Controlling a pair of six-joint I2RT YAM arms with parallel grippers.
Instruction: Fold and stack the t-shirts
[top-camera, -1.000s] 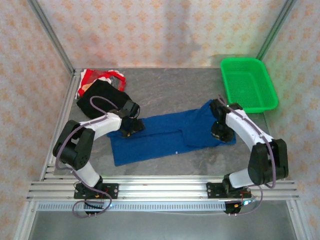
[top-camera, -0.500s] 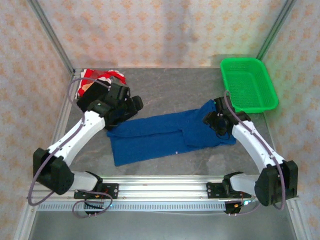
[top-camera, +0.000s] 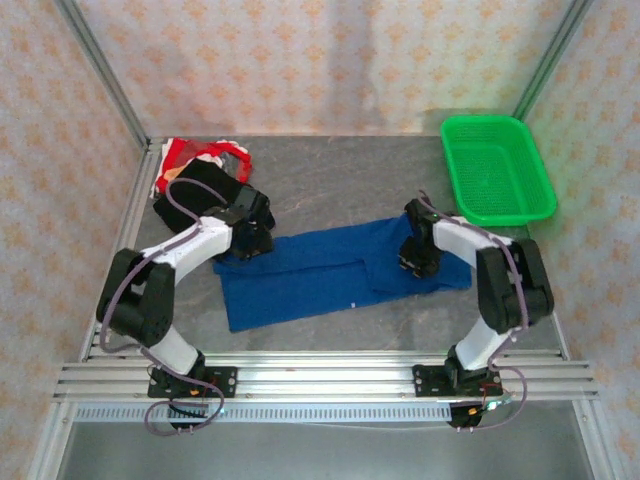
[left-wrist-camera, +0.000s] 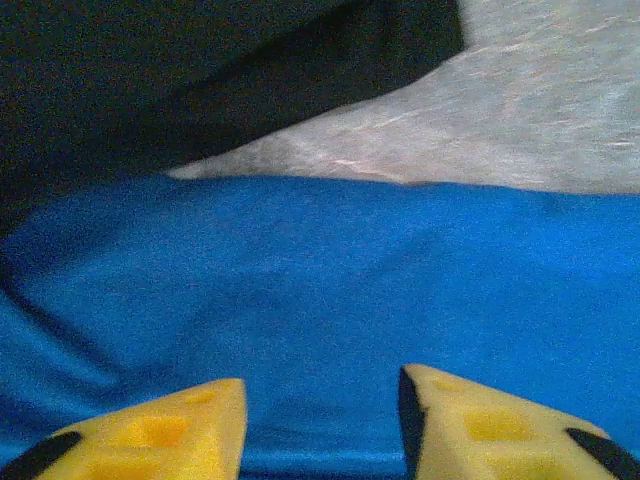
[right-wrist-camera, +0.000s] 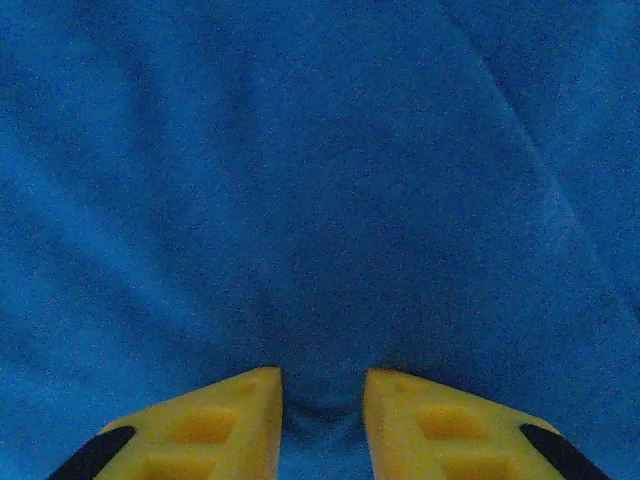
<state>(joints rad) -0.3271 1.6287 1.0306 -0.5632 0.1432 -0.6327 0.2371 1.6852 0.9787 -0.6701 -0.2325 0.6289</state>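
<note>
blue shirt (top-camera: 335, 270) lies flat in the middle of the table (top-camera: 340, 185), a long strip running left to right. right gripper (right-wrist-camera: 322, 410) on its right end: jaws nearly closed, cloth puckered between them. left gripper (left-wrist-camera: 322, 425) on its left end, jaws part-way apart over the cloth; can't tell if they pinch it. black shirt (top-camera: 200, 195) and red-patterned shirt (top-camera: 195, 153) heaped far left, green basket (top-camera: 497, 165) far right.

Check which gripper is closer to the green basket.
Right. The right gripper is down on the blue t-shirt's right end, close to the green basket's near corner. The left gripper is at the shirt's opposite end, beside the black t-shirt.
</note>
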